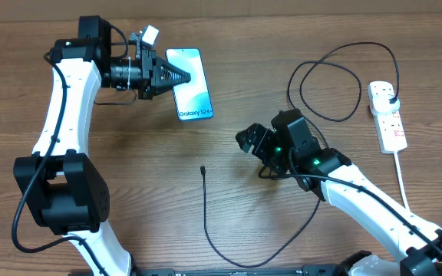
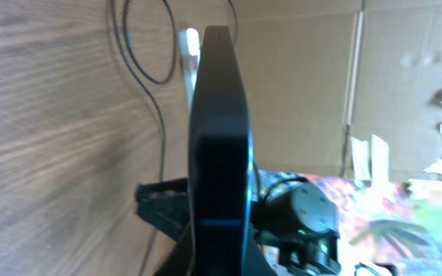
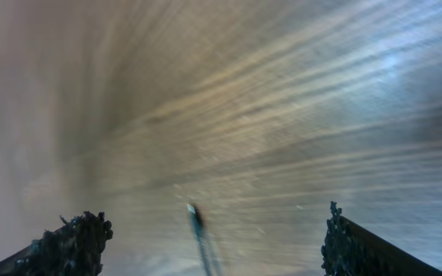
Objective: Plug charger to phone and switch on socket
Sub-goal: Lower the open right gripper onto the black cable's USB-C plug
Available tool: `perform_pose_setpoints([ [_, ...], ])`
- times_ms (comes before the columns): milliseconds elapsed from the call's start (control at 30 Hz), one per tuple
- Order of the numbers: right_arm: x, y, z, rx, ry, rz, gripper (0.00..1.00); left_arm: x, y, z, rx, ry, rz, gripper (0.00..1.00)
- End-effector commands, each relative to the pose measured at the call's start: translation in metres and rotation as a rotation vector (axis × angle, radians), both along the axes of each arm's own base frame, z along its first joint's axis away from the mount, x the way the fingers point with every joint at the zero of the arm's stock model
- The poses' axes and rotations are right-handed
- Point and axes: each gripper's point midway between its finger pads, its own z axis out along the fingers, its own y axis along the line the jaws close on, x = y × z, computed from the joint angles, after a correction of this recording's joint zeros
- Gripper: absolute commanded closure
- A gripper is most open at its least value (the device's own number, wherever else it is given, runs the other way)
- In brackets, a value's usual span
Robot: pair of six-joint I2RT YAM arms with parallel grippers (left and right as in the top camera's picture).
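Note:
My left gripper [image 1: 176,77] is shut on the phone [image 1: 190,88], gripping its left long edge; the light-blue screen faces up. In the left wrist view the phone [image 2: 219,130] shows edge-on between the fingers. The charger's black cable [image 1: 225,253] loops over the table. Its connector tip [image 1: 203,169] lies free in the middle, and its plug head [image 1: 390,99] sits in the white socket [image 1: 390,126] at the far right. My right gripper [image 1: 245,141] is open and empty, right of the tip. In the right wrist view the tip [image 3: 196,218] lies between the open fingers [image 3: 229,218].
The socket's thick white cord [image 1: 403,180] runs down toward the table's front right. The cable makes a large loop [image 1: 330,84] left of the socket. In the left wrist view the right arm [image 2: 301,218] and cardboard walls [image 2: 305,84] stand behind the phone.

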Motion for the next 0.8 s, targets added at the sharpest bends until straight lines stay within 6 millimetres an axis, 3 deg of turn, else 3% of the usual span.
perform_pose_setpoints([
  [0,-0.001,-0.004,0.004,-0.053,-0.031,0.061,0.08,-0.009,-0.005,0.024,-0.093,-0.075,-0.042,0.96],
  [133,-0.003,-0.015,-0.003,-0.108,-0.014,0.032,0.05,-0.017,-0.004,0.02,-0.07,-0.099,-0.063,0.96],
  [333,-0.006,-0.024,-0.009,-0.154,0.005,0.012,0.04,-0.021,0.003,-0.006,0.076,-0.111,-0.081,0.96],
  [500,-0.005,-0.024,-0.01,-0.156,0.004,0.01,0.04,-0.025,0.002,-0.014,0.059,-0.117,-0.094,0.96],
  [767,-0.006,-0.025,-0.01,-0.16,0.006,0.008,0.04,-0.042,-0.001,-0.059,-0.051,-0.033,-0.082,0.96],
])
